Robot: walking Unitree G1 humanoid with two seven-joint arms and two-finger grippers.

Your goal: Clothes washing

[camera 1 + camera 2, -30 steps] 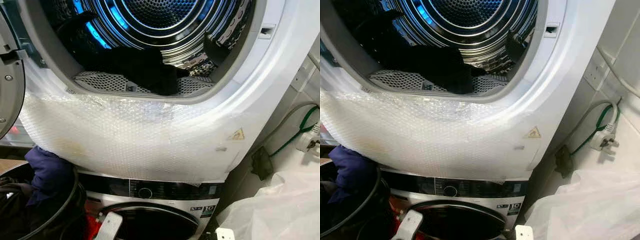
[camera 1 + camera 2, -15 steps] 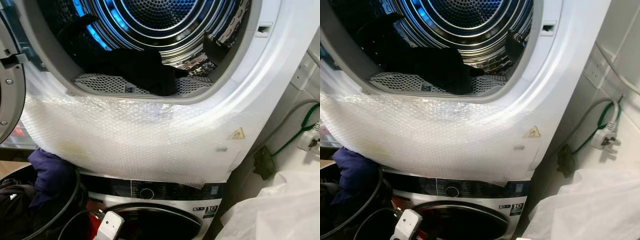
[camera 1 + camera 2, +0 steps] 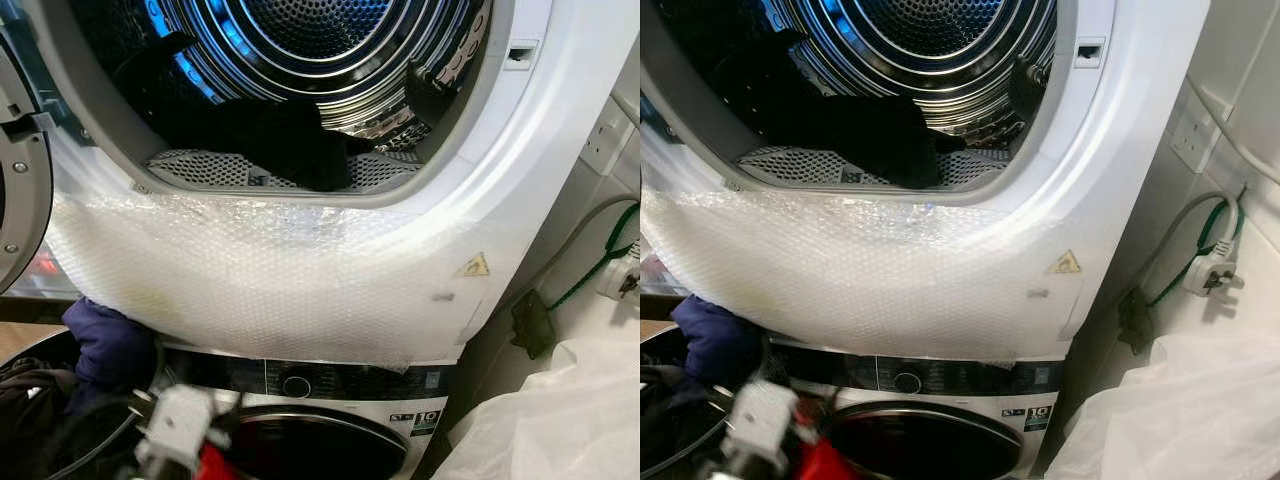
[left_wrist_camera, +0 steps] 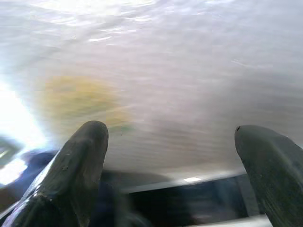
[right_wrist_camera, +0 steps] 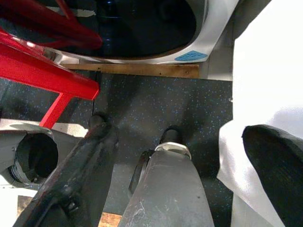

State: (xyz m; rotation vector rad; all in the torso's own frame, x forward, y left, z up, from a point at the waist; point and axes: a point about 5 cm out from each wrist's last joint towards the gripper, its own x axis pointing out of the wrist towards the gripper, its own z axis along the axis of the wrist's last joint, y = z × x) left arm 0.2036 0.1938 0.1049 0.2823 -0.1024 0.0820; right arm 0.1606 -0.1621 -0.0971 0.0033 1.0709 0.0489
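The upper machine's drum stands open, with dark clothes heaped at its front lip. Bubble wrap covers the panel below the opening. A lower machine with a dark round door sits beneath. At the lower left, a dark basket holds dark laundry and a navy garment. My left arm's silver wrist rises blurred in front of the lower machine. In the left wrist view my left gripper is open, facing the bubble wrap. My right gripper hangs open over the dark floor.
The upper machine's grey door is swung open at the left. A white plastic bag fills the lower right, with a plug and green cable on the wall behind. A red stool and my own leg are below.
My left arm has come up from the bottom edge and is now blurred in front of the lower machine. The camera has shifted slightly; the clothes in the drum lie as before.
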